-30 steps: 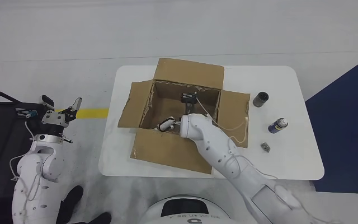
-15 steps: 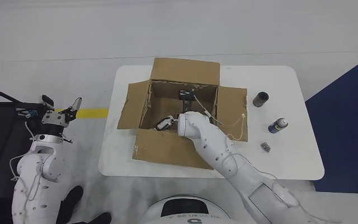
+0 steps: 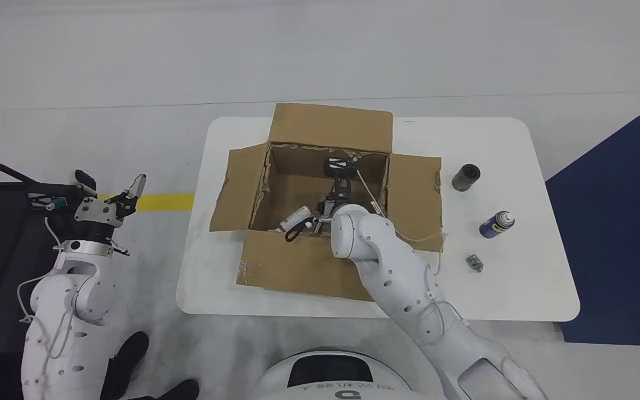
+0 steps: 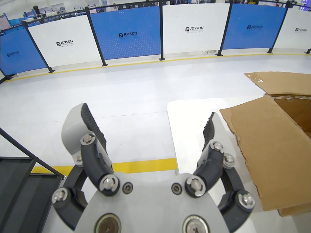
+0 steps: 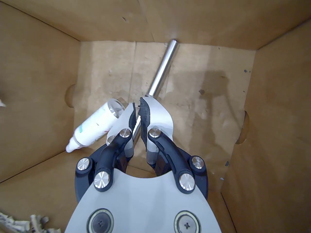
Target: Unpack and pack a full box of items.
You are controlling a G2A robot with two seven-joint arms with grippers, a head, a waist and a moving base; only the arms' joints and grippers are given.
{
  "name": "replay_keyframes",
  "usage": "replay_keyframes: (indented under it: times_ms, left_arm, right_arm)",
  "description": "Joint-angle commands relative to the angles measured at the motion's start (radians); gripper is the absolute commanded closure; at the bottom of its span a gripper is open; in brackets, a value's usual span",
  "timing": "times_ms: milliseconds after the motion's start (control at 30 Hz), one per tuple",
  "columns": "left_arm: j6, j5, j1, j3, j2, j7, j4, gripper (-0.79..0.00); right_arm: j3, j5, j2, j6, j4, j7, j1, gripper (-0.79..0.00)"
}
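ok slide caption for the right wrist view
Right gripper shut above a metal rod inside the cardboard box, white tube alongside.

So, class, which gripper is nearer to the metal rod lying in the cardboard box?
Right. The right gripper is down inside the box, shut above the metal rod. The left gripper hangs open beyond the table edge, well away from the box.

— What is hidden?
— The metal rod [image 5: 162, 70] is partly covered by the right gripper [image 5: 137, 105], the white tube [image 5: 93, 126] likewise; the small grey item [image 3: 474, 263] on the table [image 3: 520, 150] cannot be identified.
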Motion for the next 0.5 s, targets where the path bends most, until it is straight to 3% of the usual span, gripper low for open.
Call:
replay_keyframes:
  times_ms: [0, 400, 467]
  left_arm:
    - [0.000, 0.000, 0.000, 0.000, 0.000, 0.000, 0.000, -0.785]
    - [0.000, 0.000, 0.000, 0.000, 0.000, 0.000, 0.000, -0.785]
    - [0.000, 0.000, 0.000, 0.000, 0.000, 0.000, 0.000, -0.785]
  right_arm:
    - [0.000, 0.000, 0.000, 0.001, 0.001, 0.001, 0.001, -0.757]
    - [0.003, -0.012, -0.001, 0.016, 0.014, -0.008, -0.002, -0.785]
    - [-0.002, -0.009, -0.006, 0.044, 0.019, 0.034, 0.014, -0.785]
